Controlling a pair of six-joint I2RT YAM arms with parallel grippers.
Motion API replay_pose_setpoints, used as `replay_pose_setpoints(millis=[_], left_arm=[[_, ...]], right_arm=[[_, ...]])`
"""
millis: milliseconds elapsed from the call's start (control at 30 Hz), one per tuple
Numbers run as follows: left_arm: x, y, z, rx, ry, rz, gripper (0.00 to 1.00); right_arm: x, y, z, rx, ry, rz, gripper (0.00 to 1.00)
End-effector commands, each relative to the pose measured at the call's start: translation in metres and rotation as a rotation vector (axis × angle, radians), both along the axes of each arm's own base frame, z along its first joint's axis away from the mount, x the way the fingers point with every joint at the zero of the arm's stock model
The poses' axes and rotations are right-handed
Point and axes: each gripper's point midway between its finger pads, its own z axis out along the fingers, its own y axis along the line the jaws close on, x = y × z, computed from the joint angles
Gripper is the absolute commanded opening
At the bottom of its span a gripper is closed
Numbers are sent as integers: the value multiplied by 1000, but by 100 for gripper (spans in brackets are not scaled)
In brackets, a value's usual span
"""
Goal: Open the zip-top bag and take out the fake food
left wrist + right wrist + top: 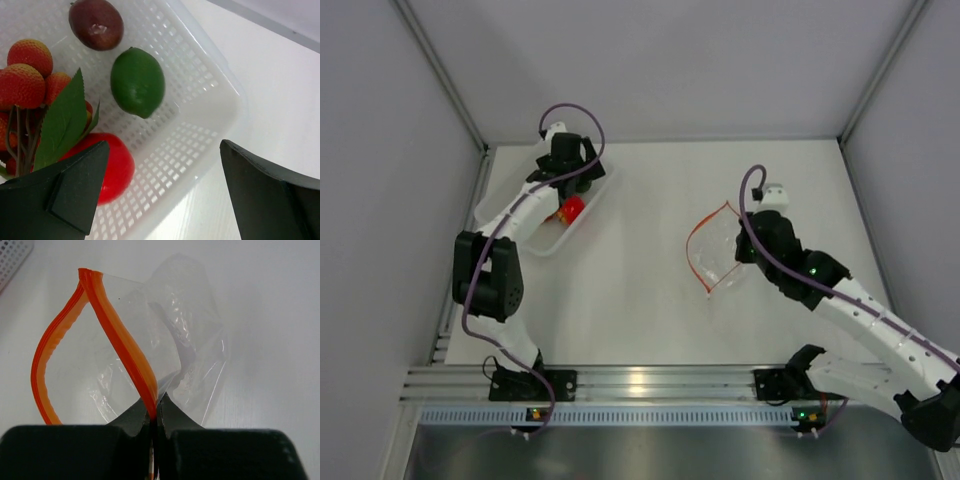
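Judging by the layout, you were nearly done: your right tool (154, 412) pinched the gaping, seemingly empty zip-top bag (192, 347) well right of the tub (212, 100), where the fake food (137, 80) lay under your released left tool (162, 192).

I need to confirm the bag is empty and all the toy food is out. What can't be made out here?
- Top view: left arm covers most of the basket; the tomato and part of the green fruit show.
- Left wrist view: berry cluster cut off by the left edge; a finger hides part of it.
- Right wrist view: right gripper hides the bag's near end.
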Motion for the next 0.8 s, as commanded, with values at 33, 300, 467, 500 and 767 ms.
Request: replay_pose_setpoints(millis=[33,300,467,500,767], left_arm=[[-33,-18,64,-138,-107,-115,98],[-102,-34,80,-209,-95,-282,98],[-146,-15,86,-133,-84,-291,98],[-152,-12,85,-120,-81,-291,98],[-206,6,74,-78,-14,-292,98]], right_arm=[[30,-46,34,-190,-43,-105,2],[91,-106,37,-624,23,-301,3],[137,-107,4,-780,128,-299,5],[146,-106,10,-801,123,-320,5],[192,-82,-47,-869,219,-341,11]])
